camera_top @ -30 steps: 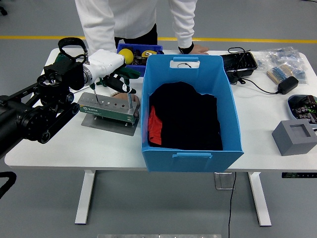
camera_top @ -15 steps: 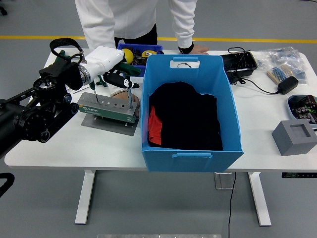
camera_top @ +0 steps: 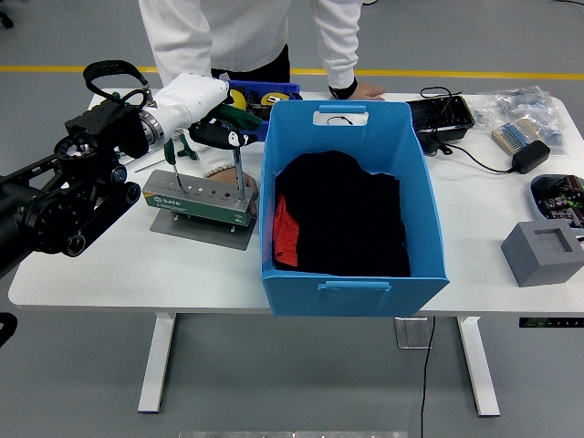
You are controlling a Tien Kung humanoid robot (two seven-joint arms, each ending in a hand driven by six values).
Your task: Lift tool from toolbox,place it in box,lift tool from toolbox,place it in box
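The toolbox is a green and grey tool holder (camera_top: 196, 196) on a metal plate, left of the big blue box (camera_top: 429, 173). My left hand (camera_top: 217, 133), white with black fingers, is shut on a green-handled tool (camera_top: 238, 169). The tool's thin shaft hangs straight down, and its tip is at the holder's right end. A second green-handled tool (camera_top: 179, 153) stands in the holder's left end. The blue box holds black cloth (camera_top: 342, 214) and a bit of red cloth. A person's hand (camera_top: 222, 172) rests behind the holder.
A small blue bin (camera_top: 270, 91) with yellow items stands behind my hand. The person's other hand (camera_top: 363, 89) lies on the table's far edge. At the right are a black tray (camera_top: 443, 114), a power adapter (camera_top: 529, 155) and a grey block (camera_top: 543, 251).
My left hand has risen and drawn the green-handled tool upward, not yet clear of the holder. The arm has shifted slightly up and left.
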